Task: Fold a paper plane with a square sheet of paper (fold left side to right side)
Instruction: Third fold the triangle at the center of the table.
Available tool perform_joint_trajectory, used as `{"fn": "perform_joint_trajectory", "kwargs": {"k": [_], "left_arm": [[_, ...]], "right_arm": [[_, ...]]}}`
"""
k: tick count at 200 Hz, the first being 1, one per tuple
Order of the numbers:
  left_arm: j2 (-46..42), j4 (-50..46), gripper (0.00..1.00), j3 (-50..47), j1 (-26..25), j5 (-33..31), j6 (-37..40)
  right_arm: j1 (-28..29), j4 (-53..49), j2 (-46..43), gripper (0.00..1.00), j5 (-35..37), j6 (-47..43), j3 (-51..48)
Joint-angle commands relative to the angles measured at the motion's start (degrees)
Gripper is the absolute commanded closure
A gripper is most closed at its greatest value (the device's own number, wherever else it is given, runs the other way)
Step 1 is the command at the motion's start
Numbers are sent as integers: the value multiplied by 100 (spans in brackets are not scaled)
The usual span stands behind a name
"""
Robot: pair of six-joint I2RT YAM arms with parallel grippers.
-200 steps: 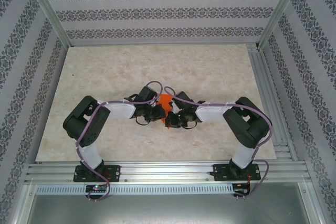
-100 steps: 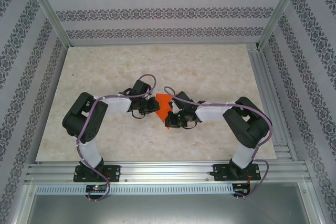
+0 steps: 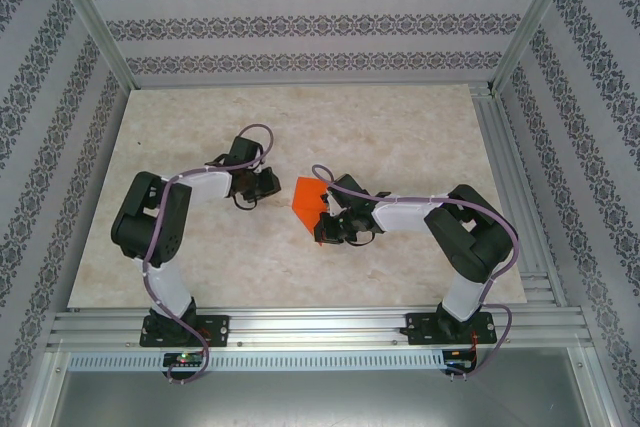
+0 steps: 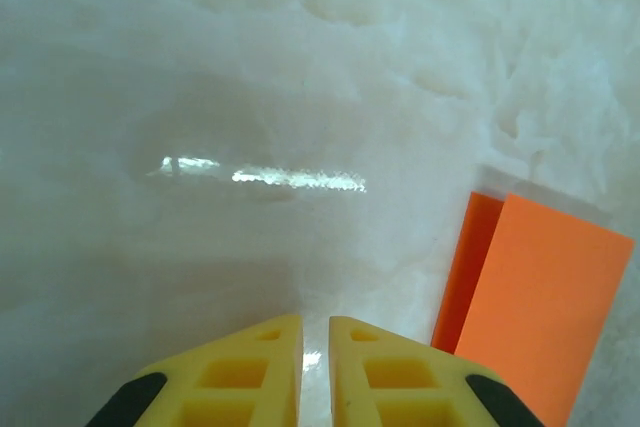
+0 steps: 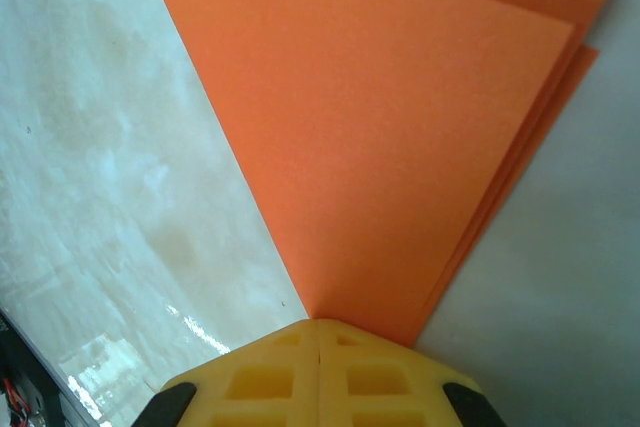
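While right gripper [image 5: 317, 332] clamps its near-pointing tip, paper [image 3: 303, 199] widens far-left; left gripper [image 4: 316, 325] barely ajar, empty.

Left arm [image 3: 205, 185] and right arm [image 3: 400, 212] are the same build. Each has a white shell on the forward link, chunky black joint housings and a white lower link on a black base plate [image 3: 185, 329]. A lilac cable [image 3: 150, 272] runs the length of each arm and bows out in a loose loop near the wrist. Left jaws and right jaws are yellow plastic, with rectangular lattice cut-outs. Black pieces at their outer corners are cropped by the frame, possibly mounts.
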Motion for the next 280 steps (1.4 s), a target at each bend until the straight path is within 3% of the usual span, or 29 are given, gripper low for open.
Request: {"fn": "perform_joint_trajectory", "kwargs": {"k": [1,30,71,134,171,221,280], "left_arm": [[-638,-196,83,-99,-108,103,228],[-1006,57,83,-474,-618,608,-20],[-815,508,83,-697,-1224,613,-409],[32,793,84,-352,-1281,803,-381],[289,598,85,-316,-1294,563,-284],[317,605,86,-470,-1286,531,-273],[340,698,87,-521,-1303,516,-333]], "right_arm": [[-5,-1059,340,96,260,-286,-155],[-66,-1081,363,96,232,-330,-127],[-76,-1028,362,96,247,-267,-119],[-68,-1050,303,95,277,-214,-41],[-69,-1078,-45,95,361,-79,2],[32,-914,-632,95,390,739,202],[209,-955,-181,95,530,937,637]]}}
